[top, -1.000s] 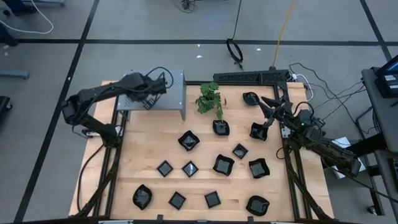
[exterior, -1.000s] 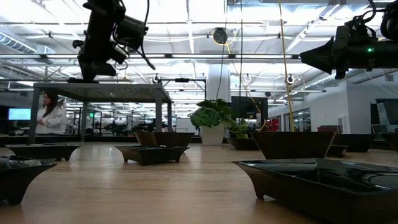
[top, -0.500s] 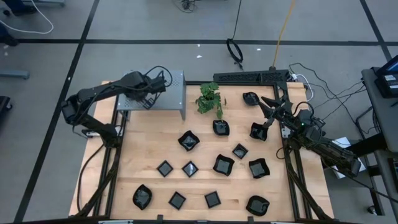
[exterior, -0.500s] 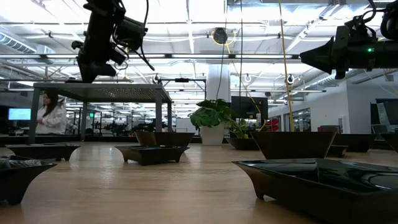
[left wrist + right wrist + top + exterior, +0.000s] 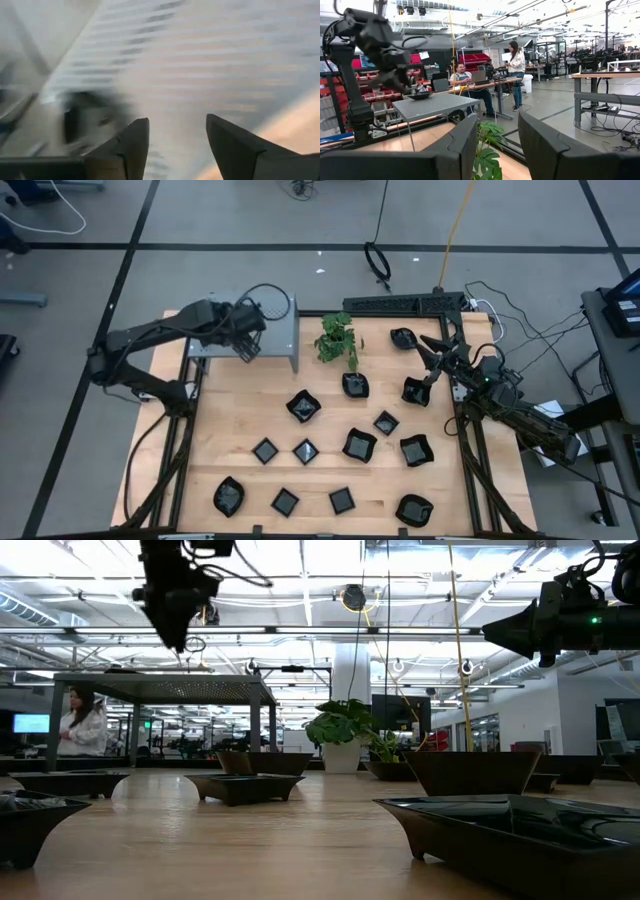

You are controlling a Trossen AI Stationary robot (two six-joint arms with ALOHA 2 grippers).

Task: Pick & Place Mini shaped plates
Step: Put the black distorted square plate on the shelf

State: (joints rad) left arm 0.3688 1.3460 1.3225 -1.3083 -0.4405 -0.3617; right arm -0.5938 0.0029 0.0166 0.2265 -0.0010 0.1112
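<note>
Several mini shaped plates, small glossy black dishes, lie spread over the wooden table, among them one near the middle and one at the right. Another plate rests on top of the grey perforated shelf at the table's far left. My left gripper hangs open just above the shelf, beside that plate, with nothing between its fingers. My right gripper waits open above the table's far right, over the plate there, and holds nothing.
A small green potted plant stands just right of the shelf at the far edge. A black rail runs along the far edge. People sit and stand at desks in the room beyond the table.
My left gripper has risen from the shelf top and shifted a little toward the table's right and near side, turning as it went. The plate stays on the shelf.
</note>
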